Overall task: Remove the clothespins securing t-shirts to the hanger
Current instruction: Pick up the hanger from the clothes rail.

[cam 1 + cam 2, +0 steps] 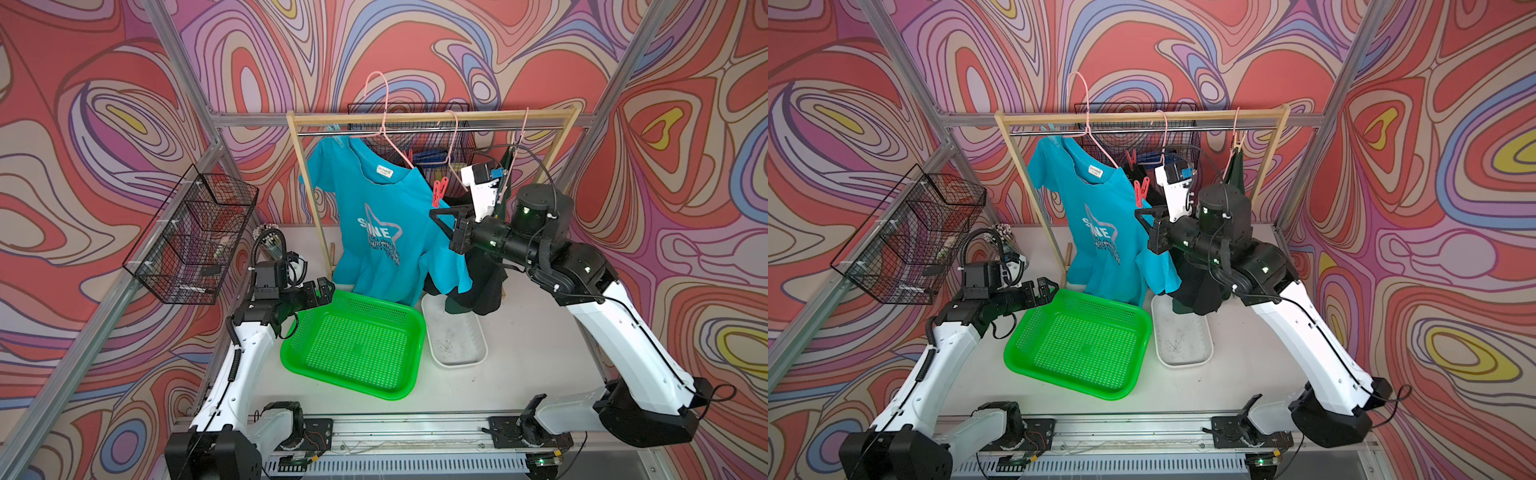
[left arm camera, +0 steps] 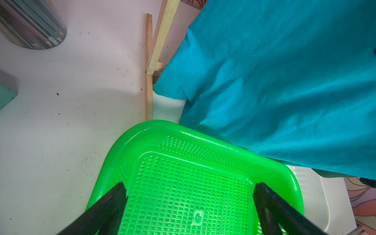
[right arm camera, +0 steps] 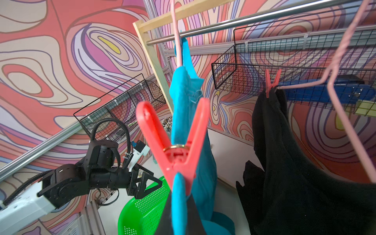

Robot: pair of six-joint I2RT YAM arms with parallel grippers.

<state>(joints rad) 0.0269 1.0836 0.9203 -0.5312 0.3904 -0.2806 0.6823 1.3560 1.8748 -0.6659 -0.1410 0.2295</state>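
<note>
I have my right claw (image 3: 180, 207) clenched on the turquoise shirt (image 1: 374, 232) just under a red pin (image 3: 175, 146), my left claw (image 2: 190, 186) released above the basket (image 2: 154, 126)

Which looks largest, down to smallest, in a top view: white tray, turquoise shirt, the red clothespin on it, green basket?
1. turquoise shirt
2. green basket, not far behind
3. white tray
4. red clothespin

Table (image 1: 519, 353): these things sit on it.
Green basket (image 1: 357, 349) mid-surface; white tray (image 1: 457, 345) just beside its right side; wooden rack foot (image 2: 149, 81) just beyond the basket's far-left corner; pencil cup (image 2: 34, 24) near the surface's far-left corner.
</note>
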